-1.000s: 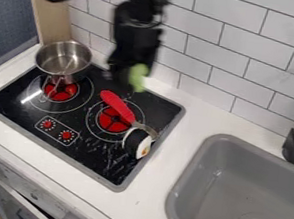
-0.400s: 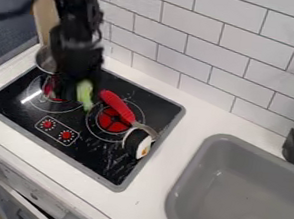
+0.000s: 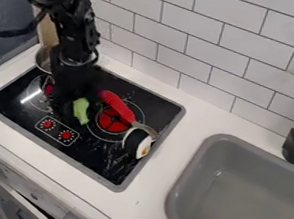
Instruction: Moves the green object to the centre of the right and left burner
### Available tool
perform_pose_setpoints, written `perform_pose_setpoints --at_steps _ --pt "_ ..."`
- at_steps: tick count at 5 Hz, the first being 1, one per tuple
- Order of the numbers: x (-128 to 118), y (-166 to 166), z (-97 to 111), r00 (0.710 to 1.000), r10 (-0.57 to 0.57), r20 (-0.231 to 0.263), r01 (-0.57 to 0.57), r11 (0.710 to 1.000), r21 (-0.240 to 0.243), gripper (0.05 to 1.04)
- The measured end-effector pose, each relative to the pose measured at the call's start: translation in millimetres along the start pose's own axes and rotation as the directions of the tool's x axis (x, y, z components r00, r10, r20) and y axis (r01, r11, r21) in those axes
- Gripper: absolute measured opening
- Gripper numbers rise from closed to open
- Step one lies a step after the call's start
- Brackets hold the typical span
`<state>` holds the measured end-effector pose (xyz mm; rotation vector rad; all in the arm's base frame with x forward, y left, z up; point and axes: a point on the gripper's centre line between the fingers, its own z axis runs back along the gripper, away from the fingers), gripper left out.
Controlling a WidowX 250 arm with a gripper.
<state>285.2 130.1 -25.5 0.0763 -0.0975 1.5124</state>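
Gripper (image 3: 70,110): hung over the stove (image 3: 103,161), fingers seemingly clamped on the green object (image 3: 80,109). Green object: sat between the burners (image 3: 113,122).

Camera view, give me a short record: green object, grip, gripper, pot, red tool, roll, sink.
green object: between left burner and right burner, roughly midway
grip: cannot tell if held or resting
gripper: low over stove, beside green object
pot: back left, partly behind arm
red tool: across right burner
roll: stove's right side
sink: right of stove
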Motion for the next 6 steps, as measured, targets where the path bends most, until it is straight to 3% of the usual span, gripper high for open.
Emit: perform_pose_setpoints --at_steps 1,2,3,5,6 --pt "0 -1 0 1.0 -0.007 -0.001 0.007 1.0 0.007 0.785" --pt "-1 1 1 1.0 -0.009 0.003 0.009 0.999 0.032 0.998" --pt "-2 -1 11 1.0 -0.006 0.018 0.006 1.0 0.03 1.001" --pt "1 -10 67 0.993 -0.011 0.116 0.006 0.999 0.05 1.001" --pt "1 -11 68 0.993 -0.008 0.119 0.002 0.999 0.048 1.001"
